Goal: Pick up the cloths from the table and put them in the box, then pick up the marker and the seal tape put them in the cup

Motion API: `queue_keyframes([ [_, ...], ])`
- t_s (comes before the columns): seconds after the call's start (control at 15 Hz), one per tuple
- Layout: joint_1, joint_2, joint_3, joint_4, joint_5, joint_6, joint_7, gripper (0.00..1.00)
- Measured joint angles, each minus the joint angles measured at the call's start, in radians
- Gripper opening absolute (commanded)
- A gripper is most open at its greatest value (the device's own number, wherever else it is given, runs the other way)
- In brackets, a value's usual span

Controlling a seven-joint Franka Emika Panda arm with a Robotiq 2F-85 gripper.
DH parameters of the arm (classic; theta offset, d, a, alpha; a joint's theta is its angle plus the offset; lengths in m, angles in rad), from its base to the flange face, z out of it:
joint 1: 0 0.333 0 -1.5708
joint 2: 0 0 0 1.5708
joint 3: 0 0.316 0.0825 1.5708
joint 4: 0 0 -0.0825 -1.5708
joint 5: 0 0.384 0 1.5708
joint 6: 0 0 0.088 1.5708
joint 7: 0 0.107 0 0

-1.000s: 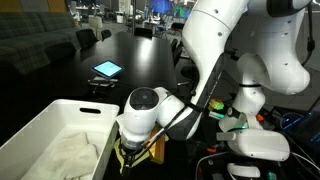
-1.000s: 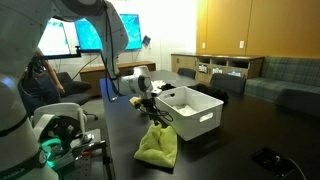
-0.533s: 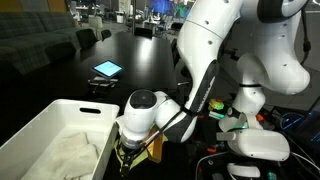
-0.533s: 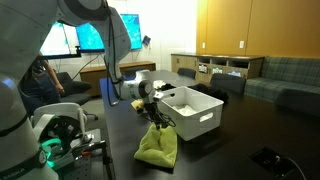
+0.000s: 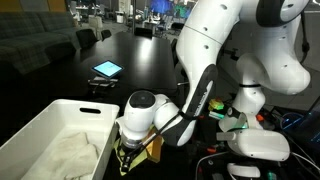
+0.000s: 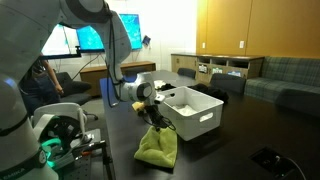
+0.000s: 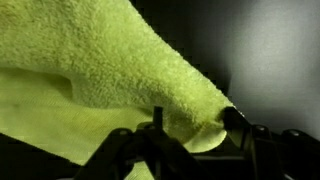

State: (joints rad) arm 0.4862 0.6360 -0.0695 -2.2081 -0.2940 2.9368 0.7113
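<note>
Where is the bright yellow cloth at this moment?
In an exterior view the bright yellow fabric cloth lies on the dark table, close to the near corner of the white plastic box, with its raised corner at the gripper.

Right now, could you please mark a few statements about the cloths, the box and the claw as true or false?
1. The yellow cloth lies on the table, outside the white box. True.
2. The off-white cloth lies on the table beside the yellow one. False: it is inside the box.
3. The claw is at the yellow cloth, with a fold of fabric between its fingers. True.
4. The box is tipped on its side. False: it stands upright, opening upward.
5. A lit screen device lies flat on the table beyond the box. True.
</note>
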Motion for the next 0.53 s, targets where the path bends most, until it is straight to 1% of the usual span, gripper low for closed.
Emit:
queue_keyframes([
  [0.07, 0.014, -0.001, -0.014, -0.001, 0.007, 0.000, -0.001, 0.70],
  [0.2, 0.051, -0.006, -0.052, -0.006, 0.013, -0.001, -0.001, 0.70],
  [0.33, 0.094, -0.018, -0.098, -0.017, 0.013, -0.004, 0.003, 0.66],
  [0.53, 0.175, -0.046, -0.182, -0.041, 0.013, -0.015, 0.017, 0.51],
])
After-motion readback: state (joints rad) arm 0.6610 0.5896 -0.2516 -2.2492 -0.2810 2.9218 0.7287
